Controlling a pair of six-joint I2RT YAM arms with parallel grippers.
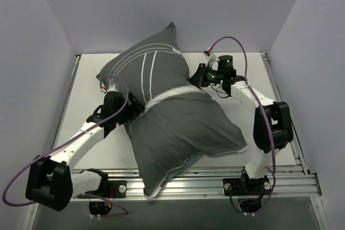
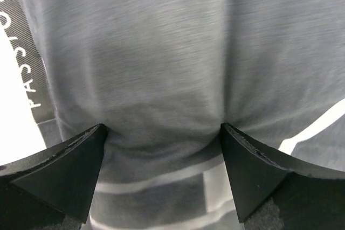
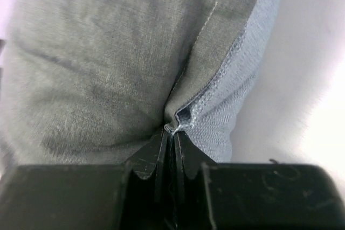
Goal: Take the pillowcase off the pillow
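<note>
The pillowcase (image 1: 178, 127), dark grey with white stripes, lies stuffed and plump across the table from back centre to the near edge. The pillow inside it is hidden by the fabric. My left gripper (image 1: 127, 116) presses into the case's left side at its waist. In the left wrist view (image 2: 163, 127) its fingers stand wide apart, with grey fabric (image 2: 161, 52) bulging between them. My right gripper (image 1: 194, 79) is at the case's right side. It is shut (image 3: 173, 130) on a seam fold where the grey side (image 3: 108, 68) meets the light denim-blue side (image 3: 237, 95).
The white table (image 1: 86, 95) is walled on the left, back and right. An aluminium rail (image 1: 205, 179) with both arm bases runs along the near edge. The case's near corner overhangs it. Purple cables loop from each arm.
</note>
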